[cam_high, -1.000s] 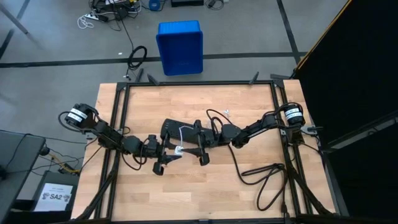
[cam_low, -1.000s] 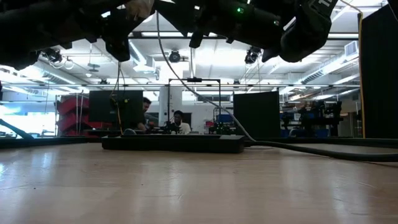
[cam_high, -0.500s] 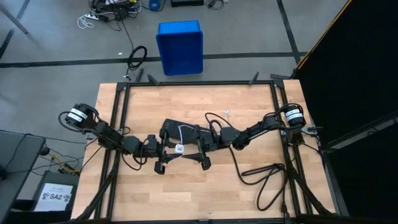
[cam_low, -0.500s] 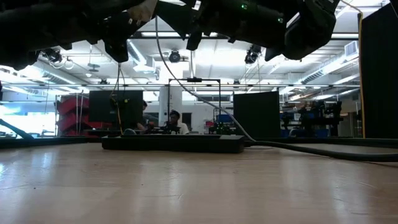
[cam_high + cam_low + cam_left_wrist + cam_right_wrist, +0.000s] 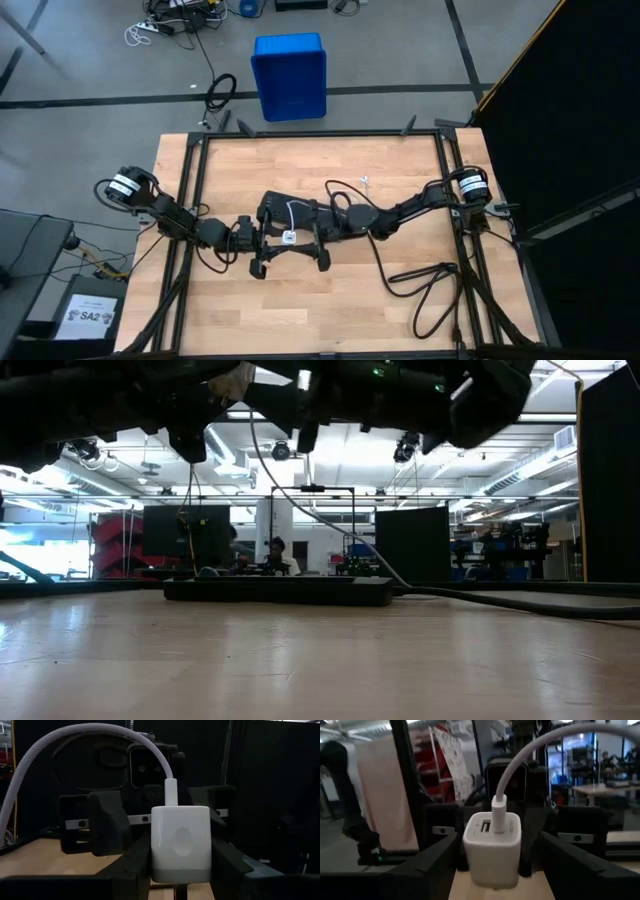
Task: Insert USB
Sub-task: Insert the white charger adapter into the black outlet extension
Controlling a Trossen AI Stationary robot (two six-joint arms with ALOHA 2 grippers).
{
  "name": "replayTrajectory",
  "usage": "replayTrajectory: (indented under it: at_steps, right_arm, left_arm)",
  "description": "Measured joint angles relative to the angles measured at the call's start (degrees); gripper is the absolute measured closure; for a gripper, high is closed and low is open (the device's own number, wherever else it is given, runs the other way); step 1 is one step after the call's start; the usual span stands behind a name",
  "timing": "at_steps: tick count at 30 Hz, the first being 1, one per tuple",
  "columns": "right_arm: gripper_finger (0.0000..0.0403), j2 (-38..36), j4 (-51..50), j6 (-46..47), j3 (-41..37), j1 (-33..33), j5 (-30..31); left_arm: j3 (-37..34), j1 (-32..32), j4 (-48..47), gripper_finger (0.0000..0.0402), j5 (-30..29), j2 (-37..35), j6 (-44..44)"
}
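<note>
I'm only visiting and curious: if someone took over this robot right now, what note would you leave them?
Left hand: shut on the charger, above mid-table.
Right hand: open, facing it, fingers either side of the charger, gripping nothing.
USB: its plug sits in a charger port.
Done: insertion, it seems.
Left: probably close the right hand on the charger, open the left and check the seating.
</note>
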Motion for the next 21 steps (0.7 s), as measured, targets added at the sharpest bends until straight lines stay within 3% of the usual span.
replayTrajectory:
  at_steps: [4,21]
  right_arm:
    - [0.017,0.0,-5.55,-2.94,3.48,0.19,0.02]
    - [0.0192,0.11,-2.01,-1.23,3.25,0.35,0.33]
  left_arm:
    - [-0.09,-0.09,-0.19,0.0275,0.4,-0.07,0.04]
    - [0.11,-0.11,0.52,0.0275,0.07,-0.09,-0.09]
